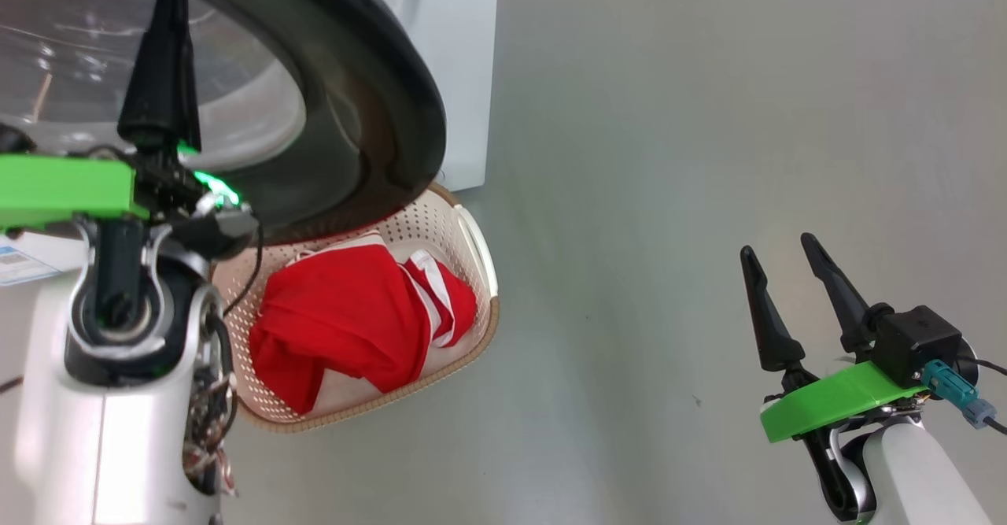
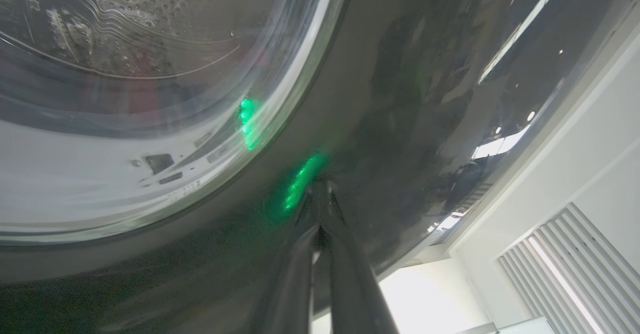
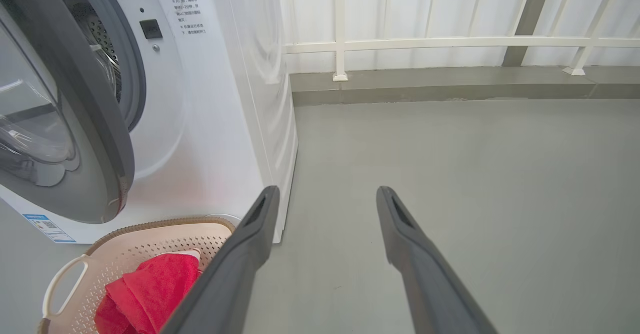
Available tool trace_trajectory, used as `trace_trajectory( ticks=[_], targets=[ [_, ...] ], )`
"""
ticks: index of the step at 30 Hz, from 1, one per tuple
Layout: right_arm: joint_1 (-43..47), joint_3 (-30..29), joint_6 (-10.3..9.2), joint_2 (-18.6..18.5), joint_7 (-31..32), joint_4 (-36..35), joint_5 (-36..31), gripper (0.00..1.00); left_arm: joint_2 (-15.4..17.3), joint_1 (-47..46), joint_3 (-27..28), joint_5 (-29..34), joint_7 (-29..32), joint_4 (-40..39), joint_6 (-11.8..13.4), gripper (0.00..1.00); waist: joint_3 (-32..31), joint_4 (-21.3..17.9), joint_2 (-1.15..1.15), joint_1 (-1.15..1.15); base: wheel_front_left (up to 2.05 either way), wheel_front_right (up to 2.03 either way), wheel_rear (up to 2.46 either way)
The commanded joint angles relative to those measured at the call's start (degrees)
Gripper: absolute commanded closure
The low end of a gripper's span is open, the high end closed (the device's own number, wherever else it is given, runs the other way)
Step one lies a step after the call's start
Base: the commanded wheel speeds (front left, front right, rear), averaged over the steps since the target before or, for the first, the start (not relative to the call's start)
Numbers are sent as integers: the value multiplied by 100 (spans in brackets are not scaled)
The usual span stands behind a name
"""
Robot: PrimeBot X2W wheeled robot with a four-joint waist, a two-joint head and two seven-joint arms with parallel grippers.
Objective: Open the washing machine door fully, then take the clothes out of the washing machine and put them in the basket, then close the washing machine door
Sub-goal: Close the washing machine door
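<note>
Against washing machine door (image 1: 378, 116) rim: left gripper (image 2: 320, 189) closed | right gripper (image 1: 776, 245) spread, empty | door rigid, slick; push rim.

The door (image 1: 370, 116) stands half open across the front of the washing machine (image 3: 210, 123) and overhangs the far end of the basket (image 1: 472, 249), so I can't come straight down there. The near end, heaped with clothes (image 1: 346, 312), is open from above. My left gripper (image 2: 320, 189), fingers together, sits right against the door's black rim. The floor (image 1: 708, 155) around my spread right gripper (image 1: 775, 243) gives free passage.
</note>
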Motion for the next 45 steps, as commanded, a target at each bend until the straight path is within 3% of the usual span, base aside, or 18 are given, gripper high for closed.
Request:
trace_trajectory(
  ticks=[1, 9, 10, 11, 12, 23, 28, 33, 42, 45],
  targets=[
    [-106, 112, 2, -29, -37, -154, 41, 0, 109, -294, 134, 76, -21, -16, -106, 100, 94, -36, 0, 0, 0, 0, 0],
    [-127, 100, 2, -36, -37, -125, 38, 0, 115, -467, 148, 99, -45, 337, -328, 100, 63, -56, 0, 0, 0, 0, 0],
    [-117, 96, 2, -36, -37, -115, 38, 0, 114, -425, 162, 101, -62, 383, -369, 80, 23, -50, 0, 0, 0, 0, 0],
    [-105, 95, 2, -35, -37, -107, 39, 0, 114, -365, 166, 99, -63, 420, -406, 50, -19, -45, 0, 0, 0, 0, 0],
    [-95, 97, 2, -37, -37, -103, 41, 0, 130, -289, 150, 122, -47, 447, -446, 0, -64, -39, 0, 0, 0, 0, 0],
    [86, 129, 2, -71, -37, -294, 13, 0, 560, 925, 7, 1070, -456, 460, -1127, 0, -665, 144, 0, 0, 0, 0, 0],
    [255, 167, 2, -72, -37, -482, -40, 0, 1096, 1659, -414, 2538, -1092, 393, -1276, 0, -1010, 241, 0, 0, 0, 0, 0],
    [406, 213, 2, -86, -37, -627, -107, 0, 1379, 2405, -509, 3784, -1442, 183, -1307, 0, -1325, 242, 0, 0, 0, 0, 0],
    [762, 150, 2, -71, -37, -834, -176, 0, 1186, 3592, 192, 6414, -1486, -506, -1158, 0, -1747, 329, 0, 0, 0, 0, 0],
    [860, 101, 2, -65, -37, -928, -202, 0, 1039, 3858, 295, 6858, -1487, -641, -1229, 0, -1831, 350, 0, 0, 0, 0, 0]
  ],
)
